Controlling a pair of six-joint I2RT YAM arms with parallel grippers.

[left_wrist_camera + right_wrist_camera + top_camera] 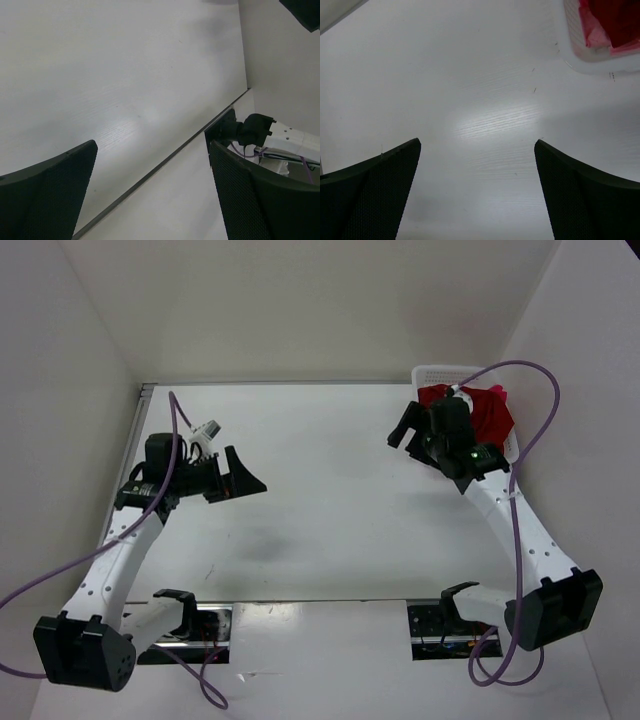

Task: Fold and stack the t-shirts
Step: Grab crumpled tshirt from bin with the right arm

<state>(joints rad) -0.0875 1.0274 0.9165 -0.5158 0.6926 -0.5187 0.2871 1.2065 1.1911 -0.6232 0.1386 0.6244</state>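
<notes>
The t-shirts (490,412) lie bunched in a white basket (440,372) at the table's far right; I see dark red and bright pink cloth. In the right wrist view the shirts (612,22) show at the top right corner inside the basket's rim (580,47). My right gripper (404,430) hovers just left of the basket, open and empty, over bare table (477,145). My left gripper (243,478) is open and empty above the left half of the table, far from the shirts; in its wrist view (152,150) only table shows between the fingers.
White walls close the table on the left, back and right. A dark seam (165,160) runs across the tabletop near the front edge. The arm bases (85,650) and purple cables (520,570) sit at the near corners.
</notes>
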